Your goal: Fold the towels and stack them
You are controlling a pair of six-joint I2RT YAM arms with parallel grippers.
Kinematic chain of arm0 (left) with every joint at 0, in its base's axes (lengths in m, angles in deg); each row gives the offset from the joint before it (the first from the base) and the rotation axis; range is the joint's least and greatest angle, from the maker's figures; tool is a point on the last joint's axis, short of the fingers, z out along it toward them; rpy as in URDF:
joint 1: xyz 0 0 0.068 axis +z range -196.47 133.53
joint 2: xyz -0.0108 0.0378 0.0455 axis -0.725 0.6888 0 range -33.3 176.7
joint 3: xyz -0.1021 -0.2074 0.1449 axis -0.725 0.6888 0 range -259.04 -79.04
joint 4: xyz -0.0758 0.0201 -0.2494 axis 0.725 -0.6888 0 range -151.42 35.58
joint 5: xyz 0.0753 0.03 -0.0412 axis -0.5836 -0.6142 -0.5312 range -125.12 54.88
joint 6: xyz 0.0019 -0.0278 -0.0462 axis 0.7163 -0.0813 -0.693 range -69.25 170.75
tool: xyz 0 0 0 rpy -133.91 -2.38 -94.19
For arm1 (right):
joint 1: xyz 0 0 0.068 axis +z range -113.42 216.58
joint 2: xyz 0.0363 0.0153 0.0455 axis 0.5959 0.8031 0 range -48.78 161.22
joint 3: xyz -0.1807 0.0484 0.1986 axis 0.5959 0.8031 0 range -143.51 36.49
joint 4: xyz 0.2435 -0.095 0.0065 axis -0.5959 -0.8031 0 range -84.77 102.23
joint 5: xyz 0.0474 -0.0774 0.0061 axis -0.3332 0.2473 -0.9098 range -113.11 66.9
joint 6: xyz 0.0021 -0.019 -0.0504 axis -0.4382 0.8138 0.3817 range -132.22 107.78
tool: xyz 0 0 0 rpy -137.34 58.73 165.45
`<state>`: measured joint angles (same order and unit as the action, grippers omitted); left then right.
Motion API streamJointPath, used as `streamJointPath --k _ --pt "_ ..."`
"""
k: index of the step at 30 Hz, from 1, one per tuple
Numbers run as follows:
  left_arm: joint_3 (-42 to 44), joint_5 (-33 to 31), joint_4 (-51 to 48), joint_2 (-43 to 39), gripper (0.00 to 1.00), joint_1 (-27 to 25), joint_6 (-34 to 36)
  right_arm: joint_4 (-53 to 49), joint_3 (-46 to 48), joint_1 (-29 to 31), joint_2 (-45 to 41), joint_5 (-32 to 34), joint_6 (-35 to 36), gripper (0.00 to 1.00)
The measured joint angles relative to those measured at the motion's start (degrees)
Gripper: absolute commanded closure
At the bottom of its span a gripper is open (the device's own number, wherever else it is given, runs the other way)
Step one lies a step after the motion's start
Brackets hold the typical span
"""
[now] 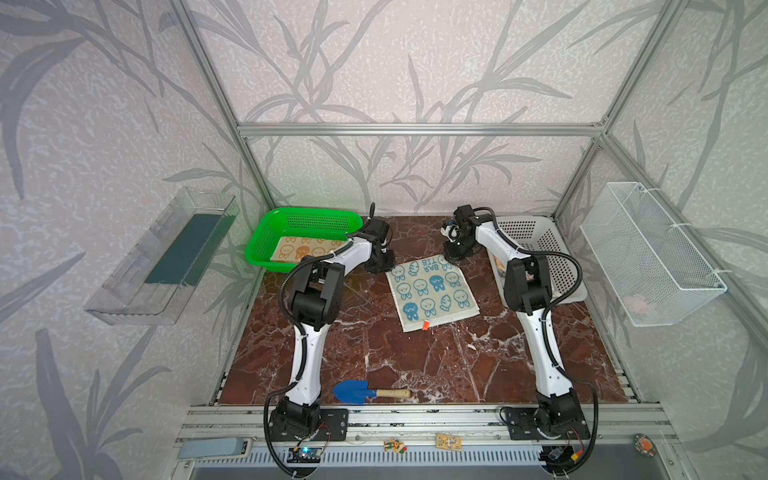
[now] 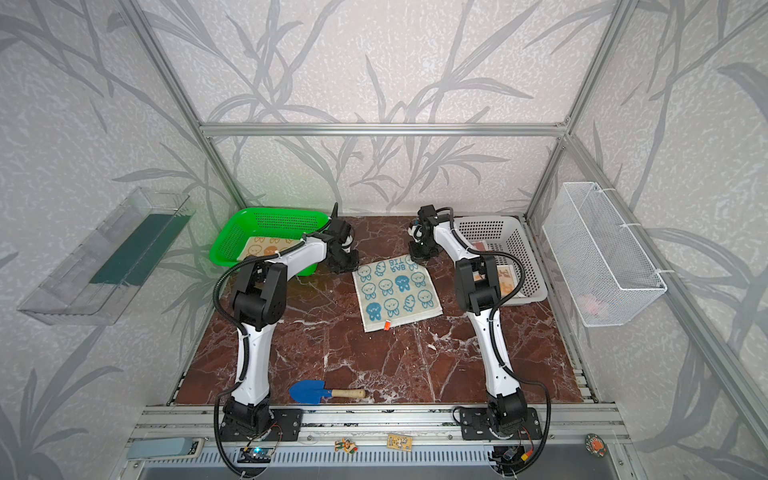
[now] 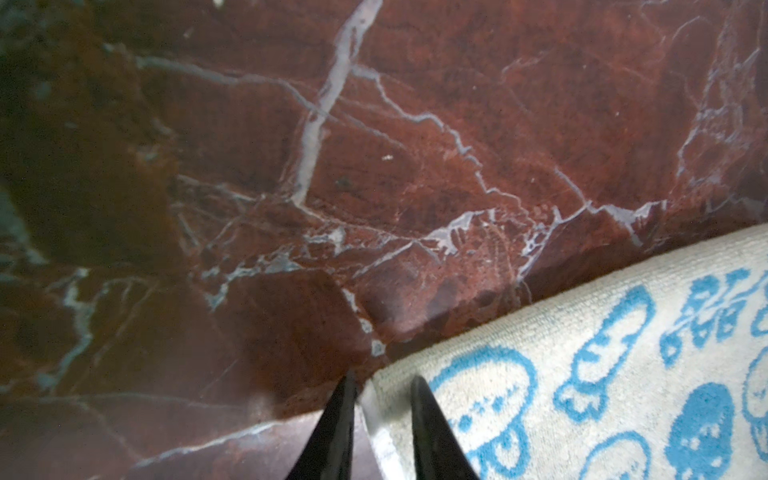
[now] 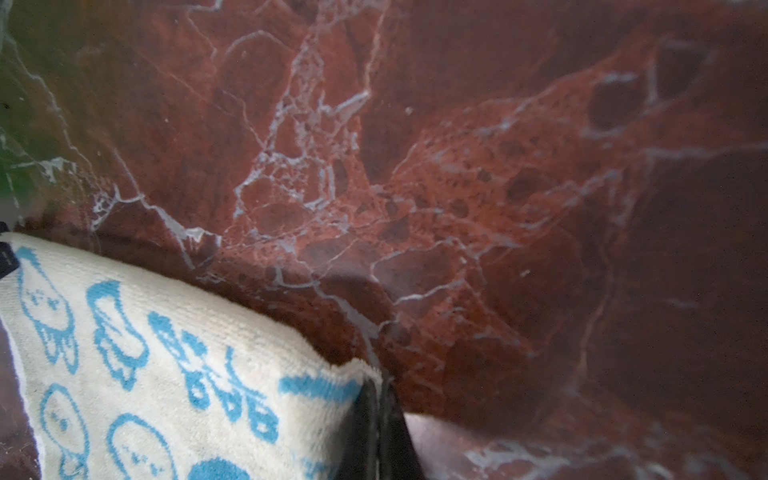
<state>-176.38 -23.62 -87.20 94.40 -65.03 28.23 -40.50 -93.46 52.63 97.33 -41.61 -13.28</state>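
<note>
lying flat on the worktop, toward the back, is the blue bunny towel. the right gripper is clamped tight on one far corner, and the cloth puckers up at it. the left gripper straddles the other far corner with cloth in its narrow gap; whether it pinches, i cannot tell. the orange bunny towel sits in the green basket.

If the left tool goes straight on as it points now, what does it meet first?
The left tool would likely meet the blue-bunny towel corner between its fingers, then the marble table.
</note>
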Motion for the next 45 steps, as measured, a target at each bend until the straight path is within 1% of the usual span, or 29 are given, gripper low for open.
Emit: streamJointPath --k 3,9,10,11,17,21,25,30,35,38,45 --pt "0.00 0.02 -0.24 0.00 0.83 0.00 0.07 0.33 0.39 -0.09 -0.07 -0.17 0.00 1.00" --pt "-0.13 -0.42 -1.14 0.02 0.88 0.00 1.05 0.63 0.92 -0.22 -0.33 -0.59 -0.28 1.00" --pt "-0.22 -0.63 -1.38 0.04 0.92 0.00 1.22 0.63 0.94 -0.26 -0.37 -0.63 -0.39 1.00" --pt "-0.48 -0.79 -1.73 0.13 0.93 0.02 1.38 0.63 0.98 -0.26 -0.42 -0.76 -0.48 1.00" --pt "-4.66 -0.76 -4.35 2.16 1.00 0.98 3.02 0.85 2.01 -1.18 -1.27 -2.82 -2.01 1.00" --pt "-9.33 0.20 -5.44 4.35 1.00 2.03 4.17 1.84 4.26 -2.43 -3.26 -4.42 -3.48 1.00" --pt "-13.03 0.85 -5.99 4.74 1.00 2.58 5.46 2.58 5.31 -3.15 -4.90 -5.42 -4.17 1.00" --pt "-14.82 2.58 -4.81 4.72 1.00 2.80 6.80 2.95 5.51 -3.48 -6.10 -6.14 -4.96 1.00" --pt "-14.78 3.67 -4.79 4.59 1.00 2.80 7.91 3.43 8.04 -3.48 -8.66 -6.64 -5.31 1.00" --pt "-13.40 3.80 -4.24 3.19 1.00 2.80 8.44 3.72 10.78 -3.41 -11.06 -7.04 -5.57 1.00" --pt "-5.20 4.13 -0.94 -4.48 1.00 2.80 8.85 5.75 18.49 -3.43 -17.99 -7.17 -6.49 1.00"
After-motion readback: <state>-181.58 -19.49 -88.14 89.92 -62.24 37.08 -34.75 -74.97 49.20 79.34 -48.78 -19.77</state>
